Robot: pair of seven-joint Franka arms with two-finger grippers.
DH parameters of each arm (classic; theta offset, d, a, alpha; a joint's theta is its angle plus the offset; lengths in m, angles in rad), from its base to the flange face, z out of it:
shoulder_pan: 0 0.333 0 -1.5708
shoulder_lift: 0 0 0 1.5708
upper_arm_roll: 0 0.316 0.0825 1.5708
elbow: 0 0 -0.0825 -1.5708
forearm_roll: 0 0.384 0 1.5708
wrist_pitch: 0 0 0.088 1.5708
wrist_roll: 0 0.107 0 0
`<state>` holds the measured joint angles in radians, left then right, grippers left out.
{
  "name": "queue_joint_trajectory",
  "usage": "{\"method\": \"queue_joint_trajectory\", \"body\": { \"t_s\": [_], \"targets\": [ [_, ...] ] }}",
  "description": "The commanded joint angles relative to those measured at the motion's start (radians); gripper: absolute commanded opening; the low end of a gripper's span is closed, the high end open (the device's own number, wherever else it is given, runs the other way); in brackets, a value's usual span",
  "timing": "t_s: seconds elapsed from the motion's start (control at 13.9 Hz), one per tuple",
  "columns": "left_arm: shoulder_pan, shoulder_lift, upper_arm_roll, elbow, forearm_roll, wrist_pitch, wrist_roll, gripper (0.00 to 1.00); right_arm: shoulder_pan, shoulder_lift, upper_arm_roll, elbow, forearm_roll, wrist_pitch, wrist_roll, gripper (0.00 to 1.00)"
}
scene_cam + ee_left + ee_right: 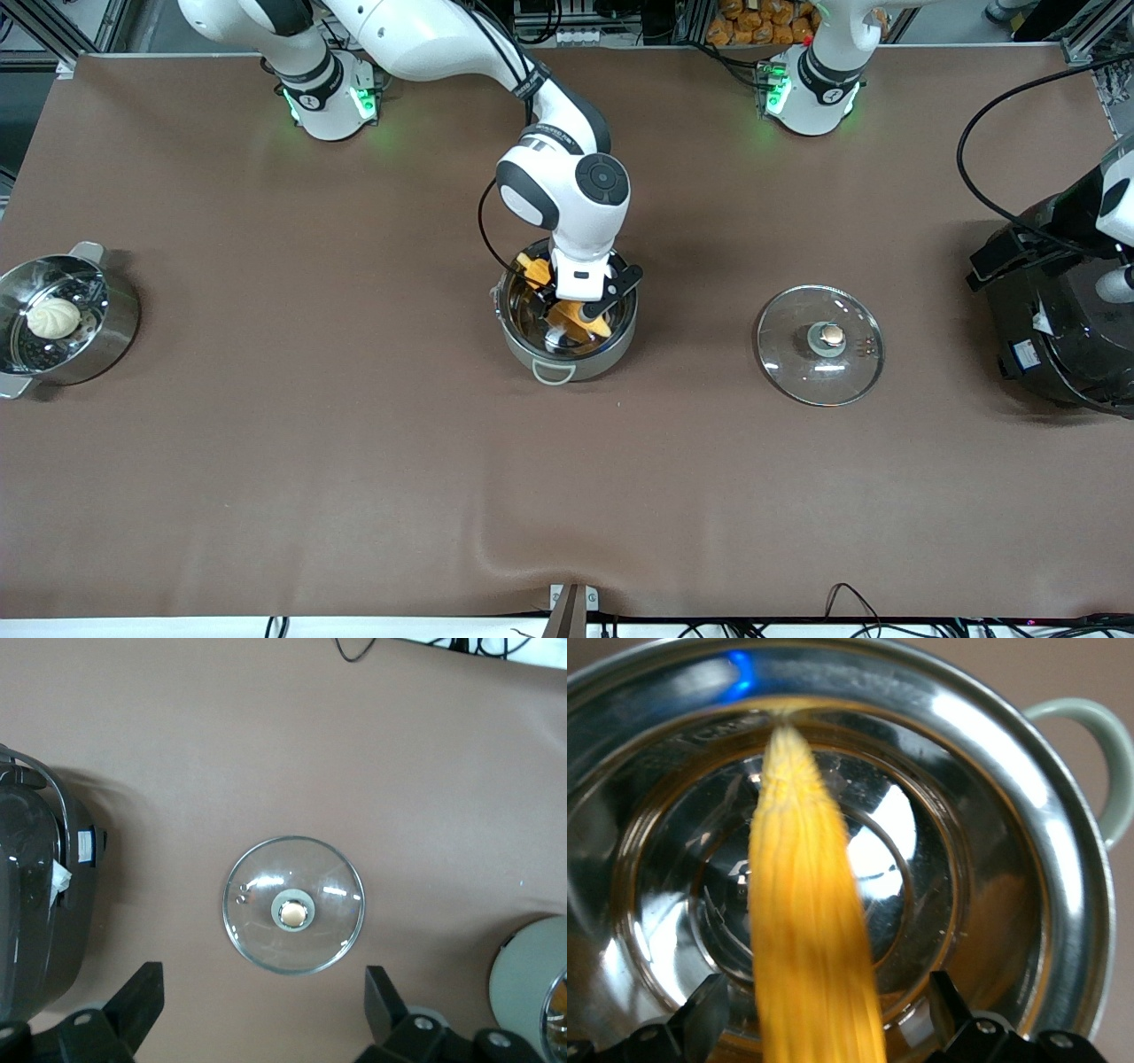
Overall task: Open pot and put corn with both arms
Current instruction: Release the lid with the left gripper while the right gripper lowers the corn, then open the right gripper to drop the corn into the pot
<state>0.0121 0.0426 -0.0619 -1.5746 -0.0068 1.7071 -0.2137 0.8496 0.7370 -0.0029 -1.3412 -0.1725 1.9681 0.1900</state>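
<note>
- Corn (580,319) lies inside the open pot (567,359), which stands mid-table; in the right wrist view the corn (811,930) runs between the fingers, its tapered tip reaching the pot's (1028,780) shiny inner wall.
- Right gripper (580,306) is down in the pot's mouth. Its fingers (700,1014) stand spread, one on each side of the cob, with a gap showing between each finger and the corn, so they are not pinching it.
- Glass lid (820,344) lies flat on the brown table (354,461), knob up, well apart from the pot, toward the left arm's end.
- Left gripper (261,1001) hangs over the lid (293,904), fingers (137,1001) spread wide and holding nothing.
- Black rice cooker (1063,319) stands at the left arm's end of the table, near the lid.
- Steamer pot (106,341) with a white bun (53,317) in it sits at the right arm's end.
</note>
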Motion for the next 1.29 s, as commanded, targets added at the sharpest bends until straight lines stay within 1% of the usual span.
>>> {"method": "queue_joint_trajectory", "body": {
  "t_s": [0.0,0.14,0.29,0.5,0.65,0.79,0.86,1.01,1.08,1.22],
  "targets": [
    [0.003,0.006,-0.025,0.050,0.024,-0.090,0.020,1.00,-0.009,-0.042,-0.003,0.010,0.036,-0.067,0.089,1.00],
    [0.005,0.002,-0.025,0.056,0.024,-0.116,0.023,1.00,-0.039,-0.079,-0.005,0.010,0.083,-0.089,0.106,1.00],
    [0.005,0.000,-0.029,0.057,0.024,-0.125,0.024,1.00,-0.102,-0.131,-0.003,0.008,0.123,-0.144,0.095,1.00],
    [0.011,-0.035,-0.048,0.027,0.021,-0.156,0.008,1.00,-0.205,-0.211,-0.005,0.002,0.136,-0.233,0.095,1.00],
    [0.009,-0.044,-0.049,0.021,0.021,-0.156,0.010,1.00,-0.325,-0.243,-0.002,-0.004,0.136,-0.293,0.082,1.00],
    [0.012,-0.073,-0.052,-0.008,0.021,-0.156,0.008,1.00,-0.409,-0.296,-0.005,-0.064,0.133,-0.293,0.077,1.00],
    [0.014,-0.095,-0.050,-0.034,0.022,-0.152,0.010,1.00,-0.472,-0.316,-0.002,-0.082,0.134,-0.291,0.045,1.00],
    [0.014,-0.115,-0.049,-0.061,0.024,-0.150,0.011,1.00,-0.553,-0.355,-0.002,-0.087,0.134,-0.304,-0.061,1.00],
    [0.016,-0.115,-0.049,-0.064,0.036,-0.149,0.013,1.00,-0.590,-0.388,0.000,-0.113,0.139,-0.308,-0.090,1.00],
    [0.008,-0.115,-0.052,-0.064,0.076,-0.149,0.014,1.00,-0.630,-0.476,-0.002,-0.202,0.151,-0.295,-0.103,1.00]
  ]
}}
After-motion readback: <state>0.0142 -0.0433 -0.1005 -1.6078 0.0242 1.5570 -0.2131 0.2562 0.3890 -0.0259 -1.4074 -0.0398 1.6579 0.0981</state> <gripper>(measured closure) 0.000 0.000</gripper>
